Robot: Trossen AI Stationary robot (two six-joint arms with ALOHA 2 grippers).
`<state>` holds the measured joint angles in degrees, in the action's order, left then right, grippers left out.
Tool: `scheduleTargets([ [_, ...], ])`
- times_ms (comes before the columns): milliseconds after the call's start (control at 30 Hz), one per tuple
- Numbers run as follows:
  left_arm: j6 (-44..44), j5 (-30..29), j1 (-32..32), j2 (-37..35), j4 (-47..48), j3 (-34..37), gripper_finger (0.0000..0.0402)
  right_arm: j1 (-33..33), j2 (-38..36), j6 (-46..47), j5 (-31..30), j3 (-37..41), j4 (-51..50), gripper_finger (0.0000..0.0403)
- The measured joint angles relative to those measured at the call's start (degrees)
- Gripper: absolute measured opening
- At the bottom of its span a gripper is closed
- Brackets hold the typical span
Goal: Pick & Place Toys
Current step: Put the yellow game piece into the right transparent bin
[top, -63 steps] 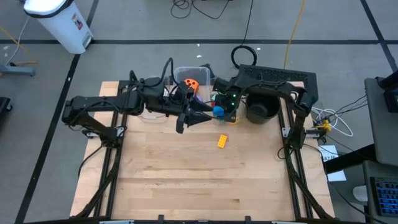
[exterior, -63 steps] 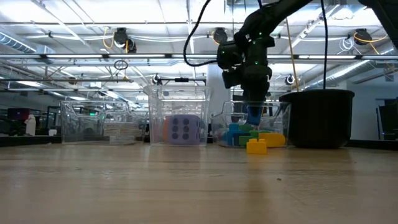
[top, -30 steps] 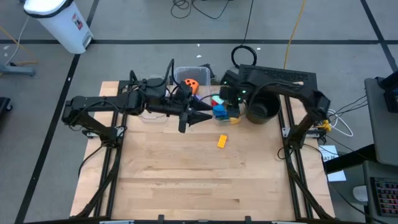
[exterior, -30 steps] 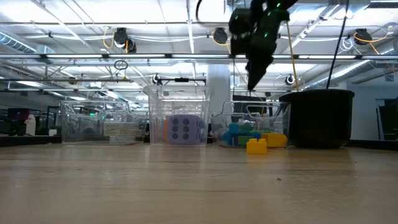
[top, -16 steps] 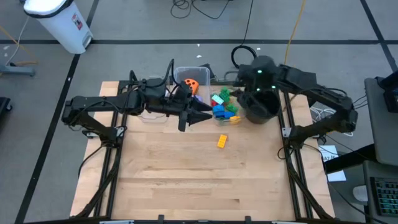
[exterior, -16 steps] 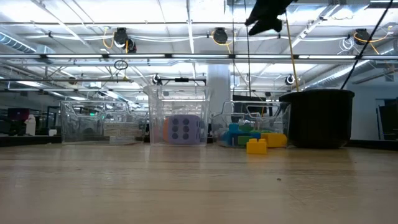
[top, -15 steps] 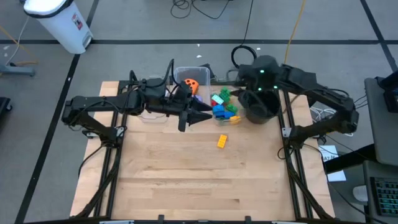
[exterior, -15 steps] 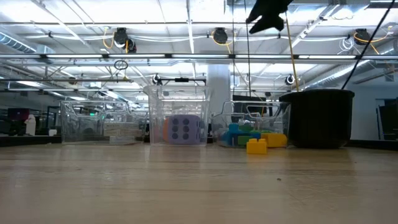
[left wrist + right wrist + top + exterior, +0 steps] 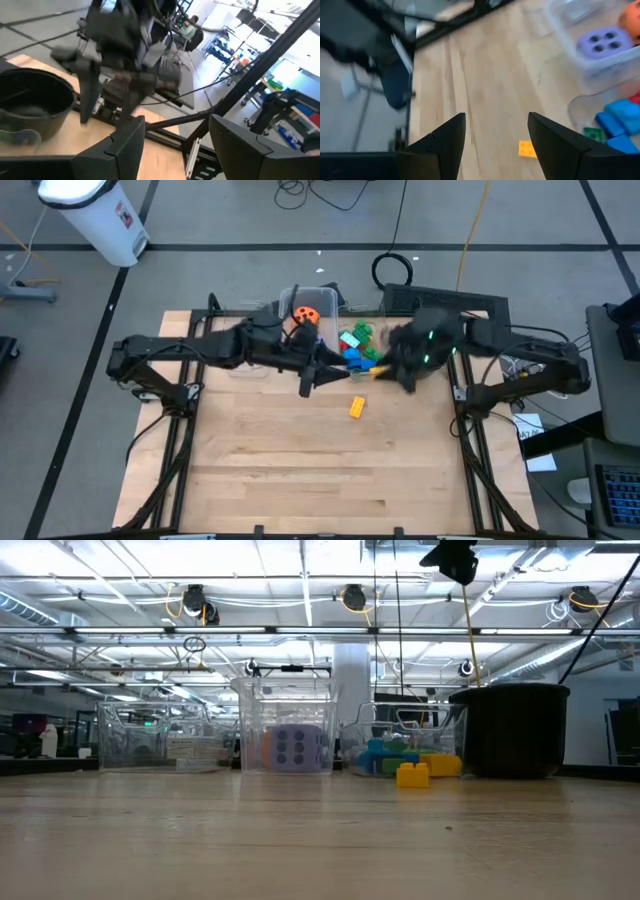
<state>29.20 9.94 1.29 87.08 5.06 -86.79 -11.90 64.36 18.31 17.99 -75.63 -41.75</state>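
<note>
Your right gripper (image 9: 492, 145), jaws wide and empty, looks down at the yellow brick (image 9: 527, 148), lower centre; left gripper (image 9: 172, 145) also wide.

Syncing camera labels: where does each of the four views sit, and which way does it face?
High: overhead, straight down; both arms, yellow brick loose on table.
Low: table height, level across; yellow brick, black pot, arm overhead.
Left wrist: past open left hand at pot.
Right wrist: past open right hand down at brick.
Shared: the brick.
</note>
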Motion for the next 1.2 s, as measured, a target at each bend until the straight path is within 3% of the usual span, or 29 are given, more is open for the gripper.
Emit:
scheduleTargets([
  [233,0.53,0.5,-1.47,2.87,0.7,-0.01,0.0227,16.67,3.04,-7.0,-11.61,7.9,2.95,0.0207],
  [400,0.73,-0.8,-2.97,2.83,5.78,-0.01,0.0227,22.12,7.91,-9.55,-18.96,12.98,4.65,0.0207],
  [633,1.36,-1.47,-4.81,2.81,4.71,-0.01,0.0227,21.59,18.37,-11.07,-20.04,16.36,13.48,0.0207],
  [767,1.34,-1.49,-5.89,2.83,5.21,-0.01,0.0227,19.76,23.39,-11.51,-25.54,16.38,16.52,0.0207],
  [1200,1.33,-2.55,-7.53,2.83,5.7,-0.01,0.0227,14.47,30.86,-5.33,-27.24,16.38,17.24,0.0207],
])
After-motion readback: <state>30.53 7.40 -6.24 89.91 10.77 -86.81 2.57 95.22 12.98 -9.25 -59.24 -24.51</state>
